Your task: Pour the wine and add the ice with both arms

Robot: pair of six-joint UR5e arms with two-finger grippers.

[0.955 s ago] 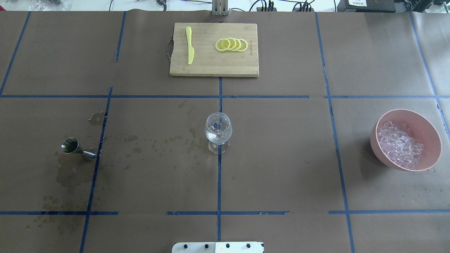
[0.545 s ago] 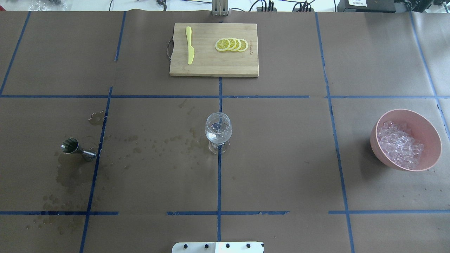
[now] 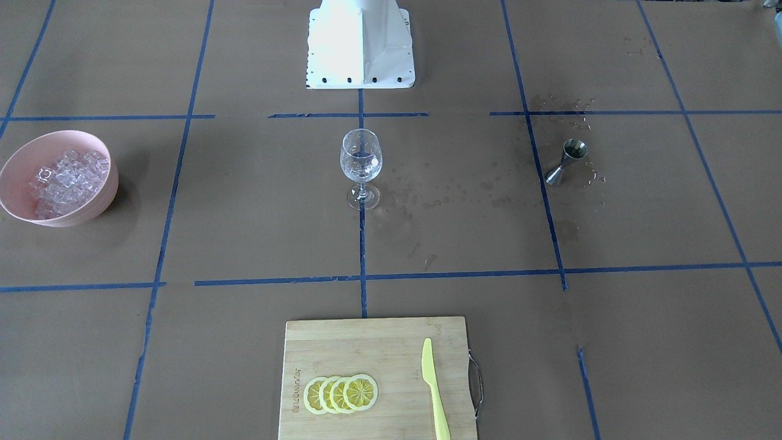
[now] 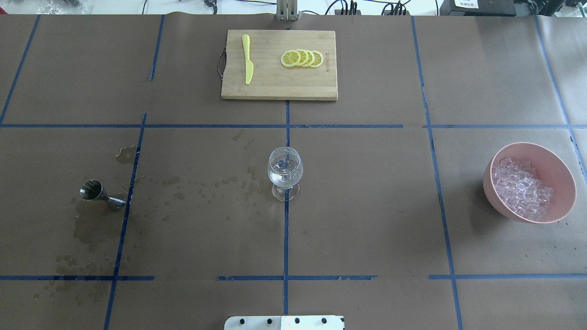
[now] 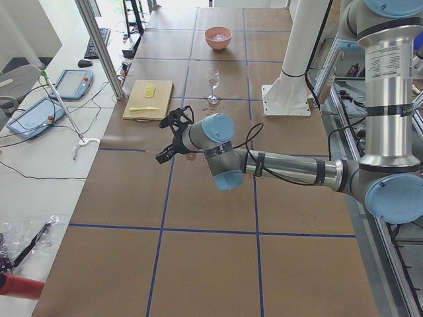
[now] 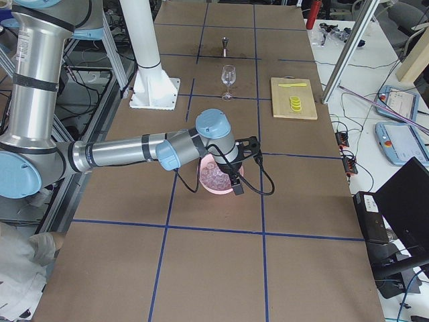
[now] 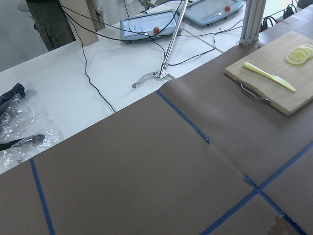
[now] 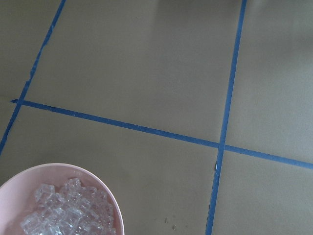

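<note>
A clear wine glass (image 4: 285, 172) stands upright at the table's middle, with a little colourless wine (image 4: 284, 178) in it; it also shows in the front view (image 3: 360, 164). A steel jigger (image 4: 98, 192) stands to its left among wet spots. The ice (image 4: 523, 189), several small clear cubes, fills a pink bowl (image 4: 565, 176) at the right. My left gripper (image 5: 169, 137) shows only in the left side view, held above the table. My right gripper (image 6: 240, 173) shows only in the right side view, above the pink bowl (image 6: 204, 182). Both are open.
A wooden cutting board (image 4: 275, 87) at the far middle holds lemon slices (image 4: 302, 58) and a yellow knife (image 4: 247, 59). Wet stains (image 4: 91, 229) spread around the jigger and towards the glass. The white pedestal (image 3: 360, 43) stands at the robot's side.
</note>
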